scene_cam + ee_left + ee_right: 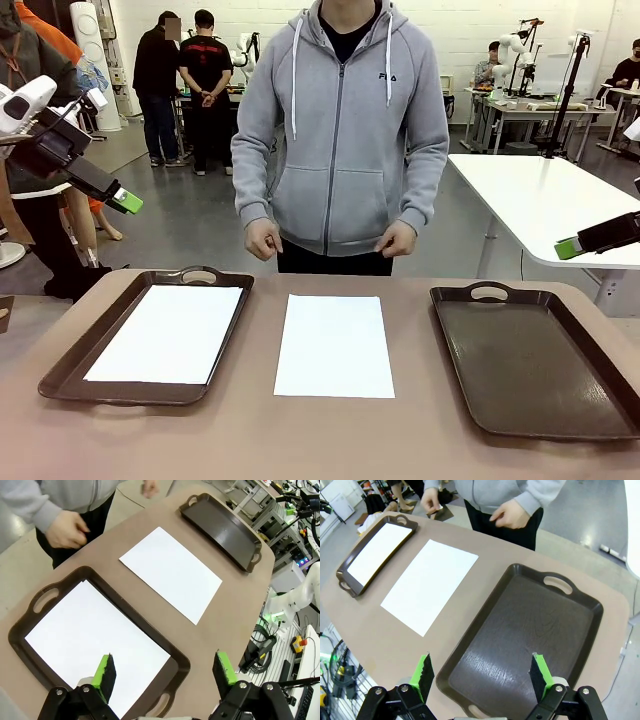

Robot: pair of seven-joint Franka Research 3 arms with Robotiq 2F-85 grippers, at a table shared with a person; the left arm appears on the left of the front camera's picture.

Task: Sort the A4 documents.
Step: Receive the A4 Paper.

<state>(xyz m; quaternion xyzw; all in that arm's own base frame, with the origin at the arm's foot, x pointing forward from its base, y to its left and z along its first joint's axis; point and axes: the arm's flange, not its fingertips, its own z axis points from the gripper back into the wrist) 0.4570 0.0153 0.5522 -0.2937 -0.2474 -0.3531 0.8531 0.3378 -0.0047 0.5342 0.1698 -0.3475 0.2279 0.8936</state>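
A small black brand mark, which seems to read FILA, stands on the chest of the person's grey hoodie (340,150). Red print on a black T-shirt (205,60) farther back is too small to read.

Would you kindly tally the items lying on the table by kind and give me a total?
White A4 sheets: 2 (one inside the left-hand tray, one lying between the trays)
Dark brown handled trays: 2
Total: 4
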